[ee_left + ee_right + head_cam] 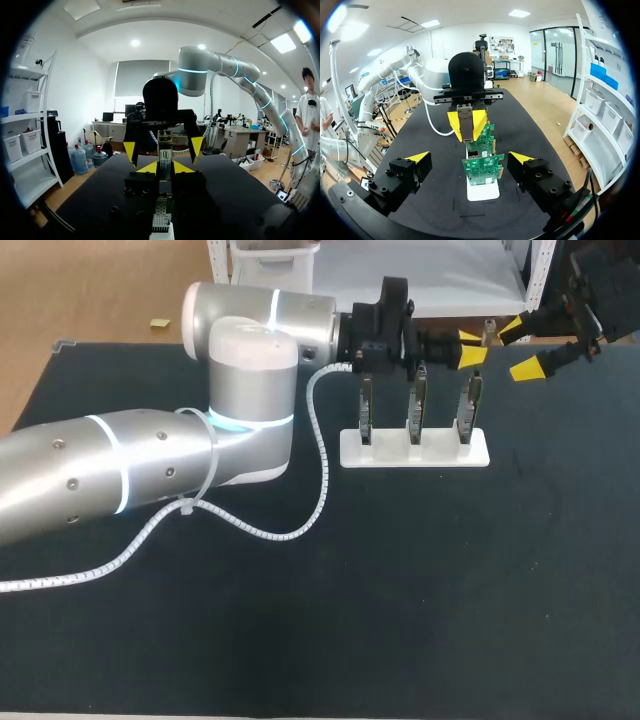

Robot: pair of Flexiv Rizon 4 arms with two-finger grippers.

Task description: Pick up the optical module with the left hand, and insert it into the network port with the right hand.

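Observation:
My left gripper [472,348] hovers above the right end of a white stand [415,450] holding three upright green circuit boards [467,405]. It is shut on the optical module [466,125], a slim grey metal piece clamped between its yellow tips. In the left wrist view the module [164,152] stands upright in my left gripper [166,167], over the row of boards [160,215]. My right gripper [520,348] faces it from the far right, fingers wide open and holding nothing. In its own view the right gripper [470,157] sits back from the nearest board [483,172].
The dark table mat [450,590] spreads wide in front of the stand. A white spiral cable [320,470] loops from my left arm down onto the mat beside the stand's left end.

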